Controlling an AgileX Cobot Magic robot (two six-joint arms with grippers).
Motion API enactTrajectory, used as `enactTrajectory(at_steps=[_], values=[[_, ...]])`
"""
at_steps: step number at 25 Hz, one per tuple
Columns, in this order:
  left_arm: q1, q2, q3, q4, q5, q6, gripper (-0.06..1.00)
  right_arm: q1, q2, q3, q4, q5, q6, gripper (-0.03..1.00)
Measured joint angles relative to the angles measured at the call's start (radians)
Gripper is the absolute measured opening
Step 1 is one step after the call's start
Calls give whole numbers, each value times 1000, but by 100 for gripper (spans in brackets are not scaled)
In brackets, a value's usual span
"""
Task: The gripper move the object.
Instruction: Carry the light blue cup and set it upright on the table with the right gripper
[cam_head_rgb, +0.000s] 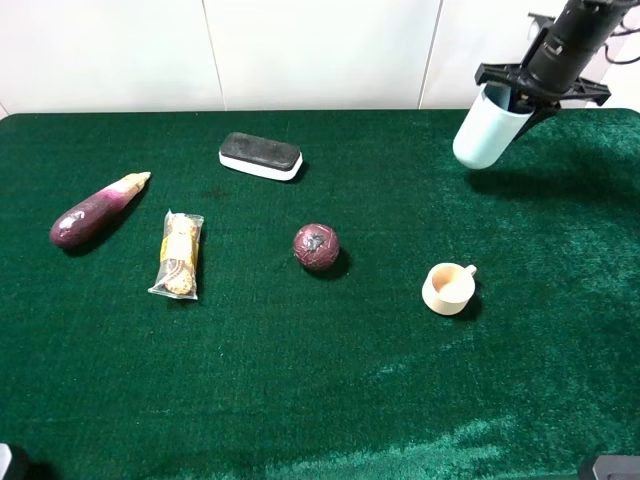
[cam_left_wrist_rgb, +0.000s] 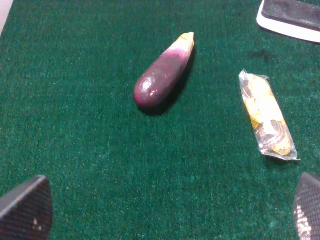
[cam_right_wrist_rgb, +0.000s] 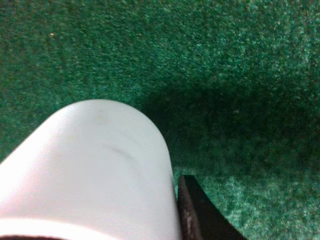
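Observation:
The pale blue tumbler hangs tilted above the green table at the back right, clear of the cloth, with its shadow beside it. My right gripper is shut on the tumbler's upper end. In the right wrist view the tumbler fills the foreground, with one black finger against its side. My left gripper is open and empty; its two fingertips show far apart at the corners of the left wrist view, above bare cloth.
A purple eggplant, a snack packet, a black-and-white eraser, a dark red ball and a small cream cup with a handle lie on the green cloth.

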Motion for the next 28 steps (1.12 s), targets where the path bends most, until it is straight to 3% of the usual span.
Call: enactTrajectory(at_steps=[7,28], values=[[0,0,0,0,0,0,98,2,-4,-71,18,85,0,2],[0,0,0,0,0,0,98,202,-37,-86,6,87,35,2]])
